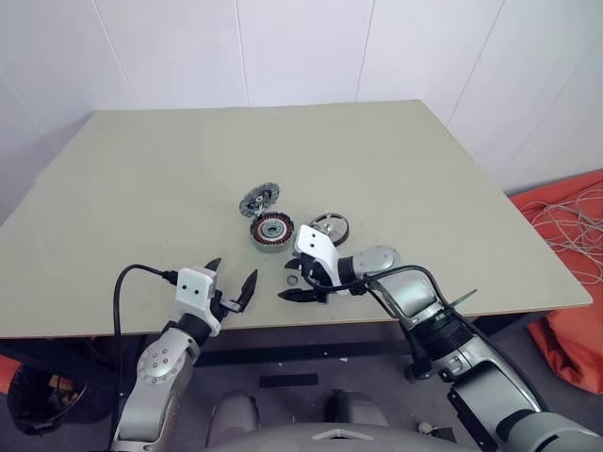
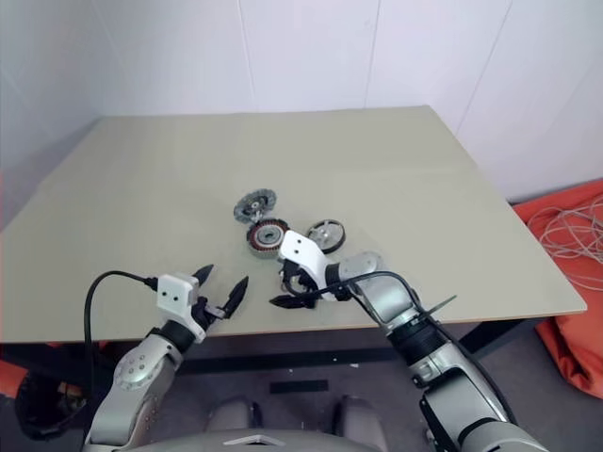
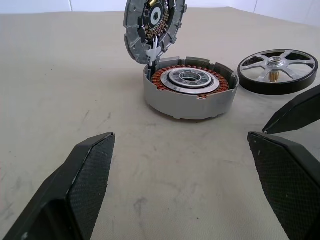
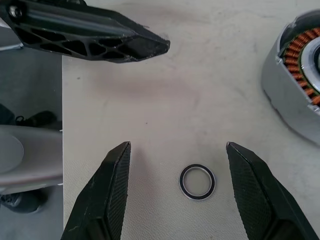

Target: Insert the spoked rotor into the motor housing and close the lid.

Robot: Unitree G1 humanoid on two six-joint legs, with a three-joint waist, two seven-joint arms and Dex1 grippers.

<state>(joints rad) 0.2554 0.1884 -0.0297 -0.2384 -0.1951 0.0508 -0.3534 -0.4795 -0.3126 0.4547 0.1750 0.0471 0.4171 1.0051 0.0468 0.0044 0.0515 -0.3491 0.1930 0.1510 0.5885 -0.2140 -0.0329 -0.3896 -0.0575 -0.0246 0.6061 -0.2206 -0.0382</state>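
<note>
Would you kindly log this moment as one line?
grey toothed lid: hinged up | copper-wound motor housing: open | black-rimmed spoked rotor: on table | right end effector: open over small metal ring

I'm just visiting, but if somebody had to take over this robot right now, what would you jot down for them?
Left claw: open, empty, near the table edge.
Right claw: open, empty, straddling a small metal ring on the table.
Motor housing: mid-table, its lid standing open.
Spoked rotor: flat on the table beside the housing.
Done: nothing inserted.
Left: put rotor in, close lid.
</note>
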